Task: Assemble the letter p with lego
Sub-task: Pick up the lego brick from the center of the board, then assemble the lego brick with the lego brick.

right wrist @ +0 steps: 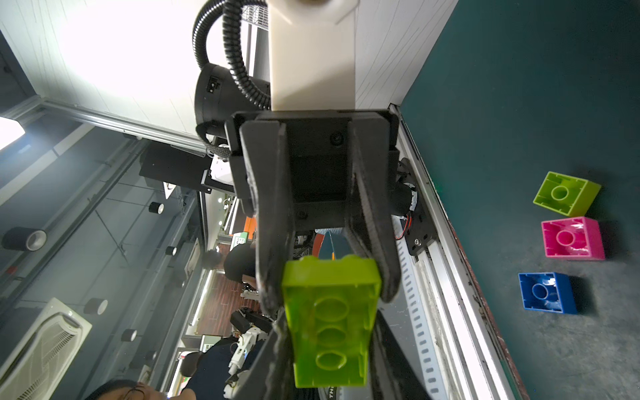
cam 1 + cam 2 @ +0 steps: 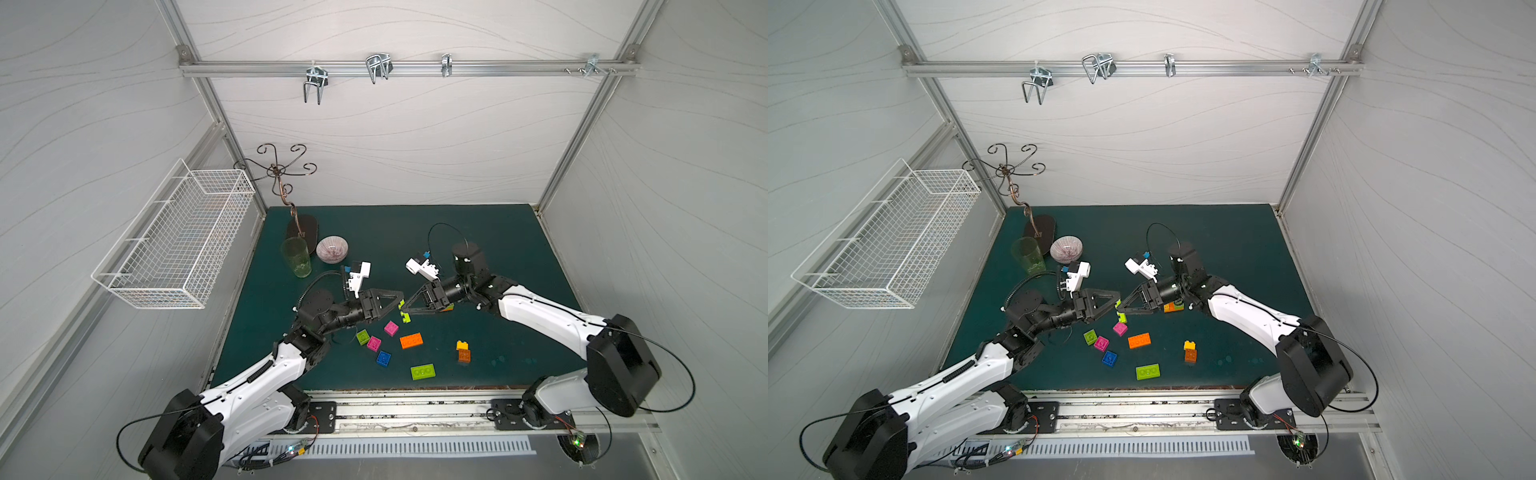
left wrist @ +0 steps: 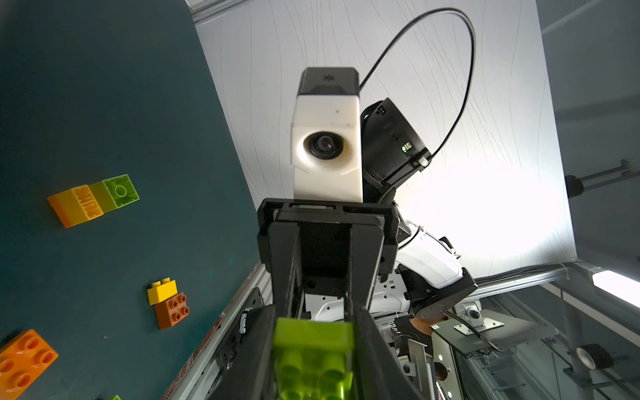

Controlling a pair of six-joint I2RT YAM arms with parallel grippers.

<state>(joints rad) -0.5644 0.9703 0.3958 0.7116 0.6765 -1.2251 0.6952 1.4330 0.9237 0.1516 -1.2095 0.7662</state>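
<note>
Lime oblong brick (image 2: 406, 318): held in the air over the middle of the desk (image 2: 498, 232), where my two grippers meet tip to tip. Long axis runs roughly far-to-near, across the line of my fingers; its near end sticks out past them. Studs face left, hollow underside faces right; three round tubes show in the right wrist view.

Left gripper (image 2: 398, 305): clamped on the brick from the left, one finger against each long side. Right gripper (image 2: 409, 308): closed on the same brick from the right, on the same two sides.

Just near of it, not touching: magenta brick (image 2: 391, 328). Further near and left, a loose cluster with undersides up: lime square brick (image 2: 363, 336), second magenta brick (image 2: 373, 343), blue brick (image 2: 383, 358). Orange oblong brick (image 2: 411, 340) lies studs up, second lime oblong brick (image 2: 422, 371) underside up, both with long axes roughly left-right. Yellow brick beside an orange one (image 2: 463, 352) sits to the right. Orange-and-lime joined pair (image 2: 1173, 307) lies below my right gripper's body.

Room: far-right half of the desk is open up to the back wall, and so is the near-right corner. Green cup (image 2: 296, 257), bowl (image 2: 331, 248) and wire stand (image 2: 305, 230) crowd the far-left corner. The near edge ends at a metal rail (image 2: 415, 409).
</note>
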